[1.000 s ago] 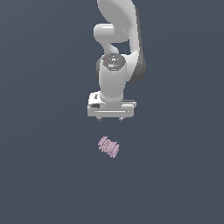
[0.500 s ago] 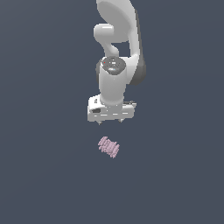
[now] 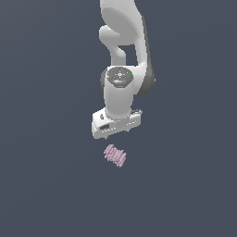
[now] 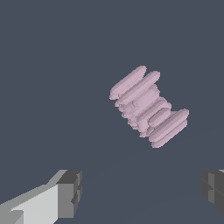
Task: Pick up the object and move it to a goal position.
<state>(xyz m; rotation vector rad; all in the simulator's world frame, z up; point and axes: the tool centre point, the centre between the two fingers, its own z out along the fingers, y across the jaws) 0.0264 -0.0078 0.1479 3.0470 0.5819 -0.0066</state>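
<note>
The object is a small pale pink cluster of short parallel ridges lying on the dark grey floor. In the exterior view my white gripper hangs just above it, turned at an angle, not touching it. In the wrist view the object lies ahead of the gripper. The two dark finger pads stand wide apart with nothing between them, so the gripper is open and empty.
The white arm rises from the gripper toward the top of the exterior view. The dark grey floor spreads flat all around, with nothing else in view.
The gripper has rotated about its vertical axis and shifted slightly toward the exterior view's bottom. The object has not moved.
</note>
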